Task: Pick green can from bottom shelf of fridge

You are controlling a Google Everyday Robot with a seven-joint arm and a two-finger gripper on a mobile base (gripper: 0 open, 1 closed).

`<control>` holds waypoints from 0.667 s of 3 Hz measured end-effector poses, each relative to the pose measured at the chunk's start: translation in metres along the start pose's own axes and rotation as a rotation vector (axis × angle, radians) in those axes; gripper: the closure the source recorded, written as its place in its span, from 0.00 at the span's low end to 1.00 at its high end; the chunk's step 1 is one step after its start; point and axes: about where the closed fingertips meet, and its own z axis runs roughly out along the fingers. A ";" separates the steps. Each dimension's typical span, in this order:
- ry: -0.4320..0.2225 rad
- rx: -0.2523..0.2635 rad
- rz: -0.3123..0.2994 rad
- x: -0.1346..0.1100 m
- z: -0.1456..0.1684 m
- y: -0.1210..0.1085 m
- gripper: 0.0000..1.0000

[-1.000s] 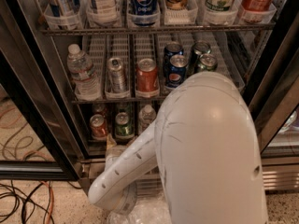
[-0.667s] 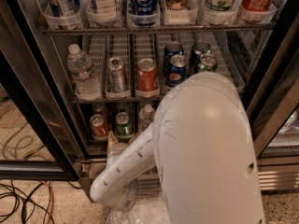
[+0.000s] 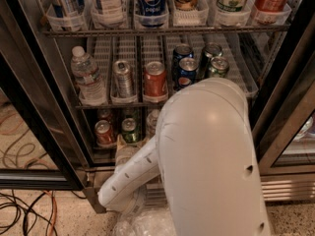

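Observation:
The fridge stands open in front of me. On the bottom shelf the dark green can stands upright between a red can on its left and a clear plastic bottle on its right. My white arm fills the lower right of the view and reaches down and left to the shelf. The gripper is at the shelf's front edge, just below and in front of the green can. Much of it is hidden by the arm.
The middle rack holds a water bottle, a silver can, a red can, blue Pepsi cans and a green patterned can. Black door frames flank the opening. Cables lie on the floor at left.
The arm's lower link has shifted very slightly toward the bottom shelf. The cans have not moved.

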 end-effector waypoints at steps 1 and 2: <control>0.000 -0.001 -0.003 0.001 0.003 0.001 0.33; 0.000 -0.003 -0.004 0.002 0.005 0.002 0.34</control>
